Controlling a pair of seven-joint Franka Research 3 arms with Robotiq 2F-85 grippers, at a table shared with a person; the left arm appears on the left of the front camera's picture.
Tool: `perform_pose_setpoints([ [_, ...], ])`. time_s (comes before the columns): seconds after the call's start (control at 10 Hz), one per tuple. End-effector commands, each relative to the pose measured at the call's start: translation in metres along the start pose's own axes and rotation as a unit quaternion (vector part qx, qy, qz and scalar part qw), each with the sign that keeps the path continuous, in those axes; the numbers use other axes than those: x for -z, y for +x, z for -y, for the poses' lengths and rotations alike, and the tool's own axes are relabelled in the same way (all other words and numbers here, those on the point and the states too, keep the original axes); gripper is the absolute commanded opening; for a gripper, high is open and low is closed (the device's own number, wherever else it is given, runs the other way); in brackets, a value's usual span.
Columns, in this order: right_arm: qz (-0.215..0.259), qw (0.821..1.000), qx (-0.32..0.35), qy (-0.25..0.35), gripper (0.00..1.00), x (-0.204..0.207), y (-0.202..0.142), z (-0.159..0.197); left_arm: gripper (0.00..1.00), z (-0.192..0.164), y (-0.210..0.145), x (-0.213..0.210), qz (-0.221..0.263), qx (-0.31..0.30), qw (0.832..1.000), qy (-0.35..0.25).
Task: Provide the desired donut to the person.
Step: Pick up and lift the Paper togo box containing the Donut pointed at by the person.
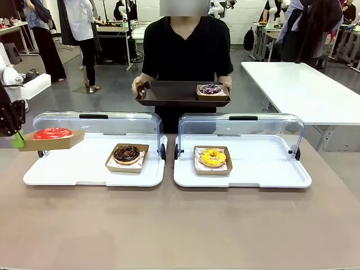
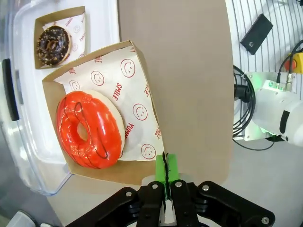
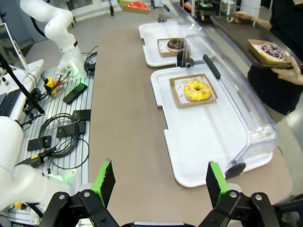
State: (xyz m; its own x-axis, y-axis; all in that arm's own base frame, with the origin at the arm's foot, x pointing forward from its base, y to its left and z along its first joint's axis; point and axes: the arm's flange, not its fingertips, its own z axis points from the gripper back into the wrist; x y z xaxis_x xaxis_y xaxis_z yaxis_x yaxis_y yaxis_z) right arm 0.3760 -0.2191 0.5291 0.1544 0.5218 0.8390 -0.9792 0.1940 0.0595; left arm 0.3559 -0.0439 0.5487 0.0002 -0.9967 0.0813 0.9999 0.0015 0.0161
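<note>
My left gripper (image 1: 18, 140) (image 2: 165, 172) is shut on the edge of a cardboard tray (image 2: 137, 172) holding a red-glazed donut (image 1: 52, 133) (image 2: 90, 128), lifted above the left white display tray (image 1: 84, 171). A chocolate donut (image 1: 126, 153) (image 2: 53, 45) rests in that display tray. A yellow donut (image 1: 213, 157) (image 3: 197, 90) lies in the right display tray (image 1: 264, 169). The person in black (image 1: 185, 45) holds a dark serving tray (image 1: 169, 93) carrying a purple-glazed donut (image 1: 210, 89) (image 3: 271, 48). My right gripper (image 3: 158, 182) stands open over the table's near side.
Both display trays have clear lids (image 1: 242, 132) hinged up at the back. A white table (image 1: 304, 90) stands at the far right. Cables and devices (image 3: 57, 127) lie on a rack beside the table. Other people stand in the background.
</note>
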Motion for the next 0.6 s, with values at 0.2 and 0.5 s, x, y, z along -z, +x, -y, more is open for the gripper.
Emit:
perform_pose_setpoints([
  [0.2,0.000,1.000,-0.005,0.004,1.00,-0.0004,-0.0008,-0.0011,0.00,0.0053,0.0095,-0.0091,-0.025,-0.001,0.999,0.031],
  [0.5,0.000,1.000,-0.005,0.004,1.00,-0.0004,-0.0008,-0.0011,0.00,0.0053,0.0075,-0.0120,-0.012,0.009,1.000,0.020],
])
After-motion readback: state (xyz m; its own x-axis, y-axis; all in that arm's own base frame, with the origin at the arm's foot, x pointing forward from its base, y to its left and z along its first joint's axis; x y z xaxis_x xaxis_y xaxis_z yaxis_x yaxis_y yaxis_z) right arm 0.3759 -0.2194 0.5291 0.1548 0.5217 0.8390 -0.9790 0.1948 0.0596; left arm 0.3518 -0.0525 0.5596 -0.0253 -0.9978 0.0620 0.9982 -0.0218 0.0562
